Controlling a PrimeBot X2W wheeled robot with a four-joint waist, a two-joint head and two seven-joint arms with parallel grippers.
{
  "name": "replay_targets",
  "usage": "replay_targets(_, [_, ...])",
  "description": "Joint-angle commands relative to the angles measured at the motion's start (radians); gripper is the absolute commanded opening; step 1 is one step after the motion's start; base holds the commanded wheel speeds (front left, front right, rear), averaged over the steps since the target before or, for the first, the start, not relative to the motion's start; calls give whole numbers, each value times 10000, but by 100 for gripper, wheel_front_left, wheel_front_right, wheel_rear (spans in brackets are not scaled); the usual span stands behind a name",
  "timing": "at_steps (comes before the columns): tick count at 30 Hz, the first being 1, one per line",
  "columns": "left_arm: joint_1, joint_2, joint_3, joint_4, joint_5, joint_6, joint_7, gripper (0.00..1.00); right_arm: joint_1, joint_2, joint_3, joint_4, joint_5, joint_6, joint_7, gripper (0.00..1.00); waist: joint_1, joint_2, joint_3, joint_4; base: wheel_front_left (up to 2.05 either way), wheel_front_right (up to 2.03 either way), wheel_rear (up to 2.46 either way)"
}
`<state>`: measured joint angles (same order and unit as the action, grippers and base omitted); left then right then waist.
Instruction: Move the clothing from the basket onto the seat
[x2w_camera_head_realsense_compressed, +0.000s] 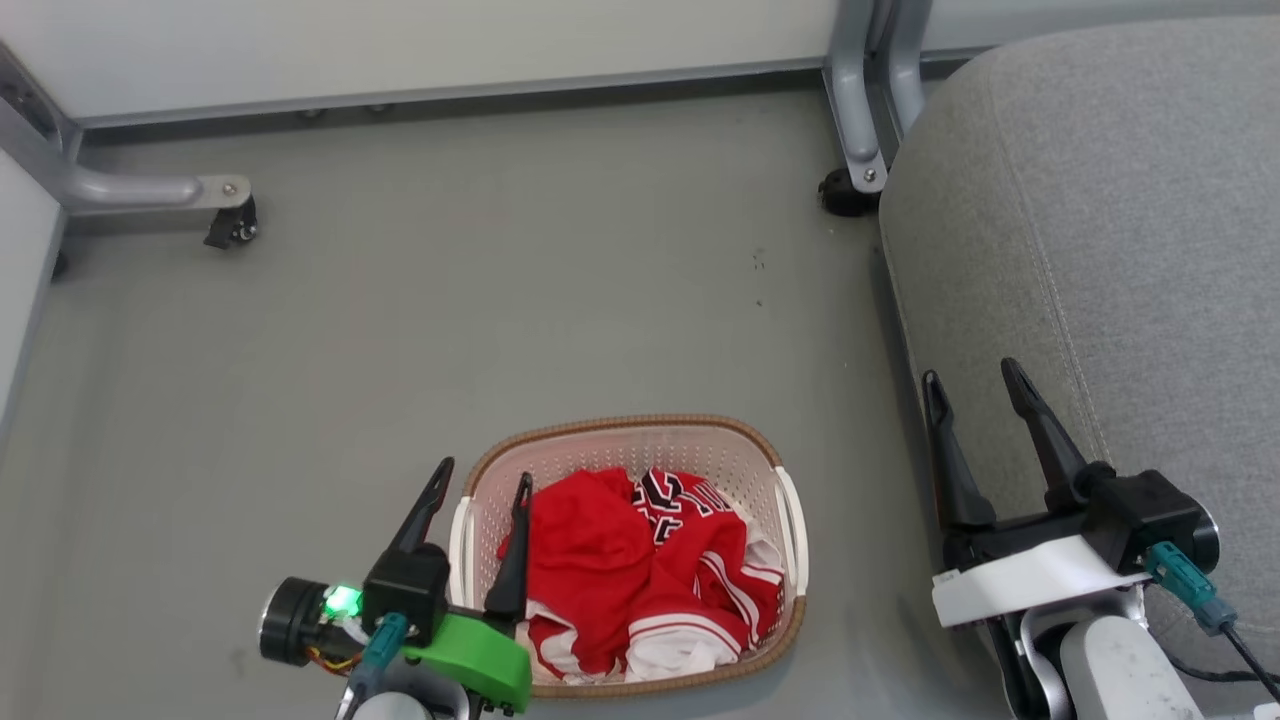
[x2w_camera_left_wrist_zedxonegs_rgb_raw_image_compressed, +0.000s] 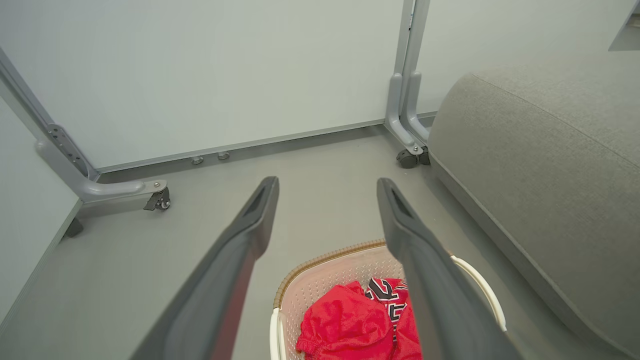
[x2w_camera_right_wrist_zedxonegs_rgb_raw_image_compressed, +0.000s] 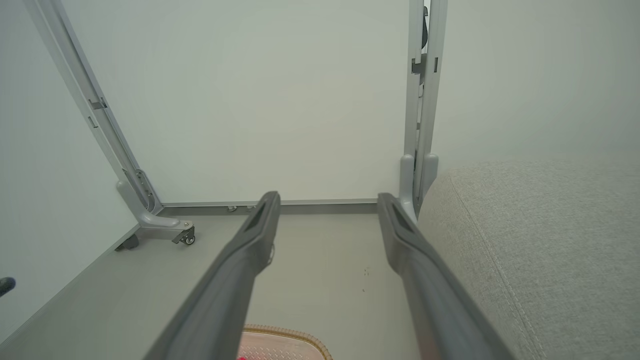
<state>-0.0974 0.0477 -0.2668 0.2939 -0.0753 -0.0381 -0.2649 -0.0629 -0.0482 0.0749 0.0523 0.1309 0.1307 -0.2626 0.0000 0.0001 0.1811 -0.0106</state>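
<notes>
Noted smooth grey floor (x2w_camera_head_realsense_compressed: 500, 300) below pale wall panels (x2w_camera_head_realsense_compressed: 400, 40). Found cream perforated plastic basket (x2w_camera_head_realsense_compressed: 620, 425), brown woven-look rim, beside grey woven-fabric seat (x2w_camera_head_realsense_compressed: 1100, 250) with stitched seam. Held crumpled red clothing (x2w_camera_head_realsense_compressed: 590, 560); jersey (x2w_camera_head_realsense_compressed: 690, 505) lettering black-and-white, creased, unreadable. Left gripper (x2w_camera_head_realsense_compressed: 485, 471) spread wide, empty, over basket's edge. Right gripper (x2w_camera_head_realsense_compressed: 971, 372) likewise, above seat's edge.
</notes>
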Motion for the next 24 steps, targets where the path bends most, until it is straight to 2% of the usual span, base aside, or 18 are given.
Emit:
replay_targets(1, [-371,50,-126,243,177,-89,7,100,-241,-37,-51,-57,-47,1,-35,100,0,-1,870,-234,0,0,0])
replay_targets(5, [-1268,96,-612,1197,731,-335,7,100,-777,-37,-102,-137,-93,1,-35,100,0,-1,1829,-381,0,0,0])
replay_targets(12, [-3231,467,-2030,3354,1813,-629,8,100,-1641,-36,-176,-344,-230,1,-35,100,0,-1,3308,-690,0,0,0])
replay_targets(24, [-6301,1362,-3630,6583,2502,-903,6,100,-3340,-28,230,-799,384,1,-35,100,0,-1,5804,-1972,0,0,0])
